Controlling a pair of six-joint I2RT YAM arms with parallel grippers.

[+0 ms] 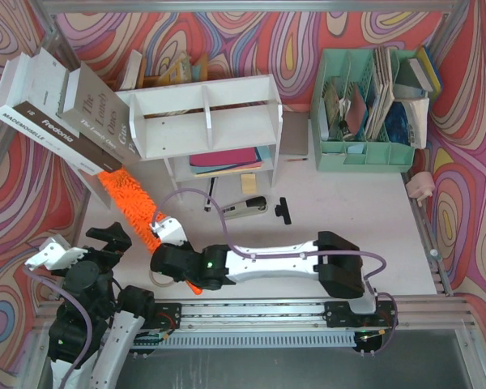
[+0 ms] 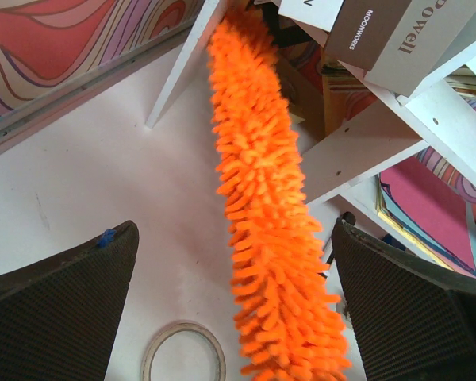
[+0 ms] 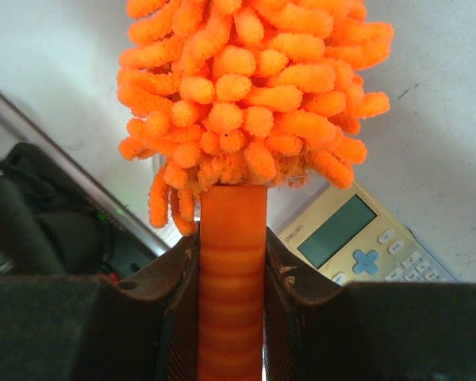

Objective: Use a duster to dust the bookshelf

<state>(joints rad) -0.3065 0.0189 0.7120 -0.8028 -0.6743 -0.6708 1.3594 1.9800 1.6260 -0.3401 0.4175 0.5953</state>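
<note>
Two right gripper (image 3: 232, 254) jaws pinch the fluffy duster (image 3: 246, 87) by its ribbed handle; left gripper (image 2: 234, 230) jaws spread.

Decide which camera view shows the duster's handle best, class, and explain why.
The right wrist view: the handle fills the middle, clamped in the right tool. The top view shows only an orange sliver beside the arm; the left wrist view shows only the fluffy head.

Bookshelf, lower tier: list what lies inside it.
A flat stack of coloured folders, pink on top, lies in the lower tier of the bookshelf. The upper boards hide its rear.
</note>
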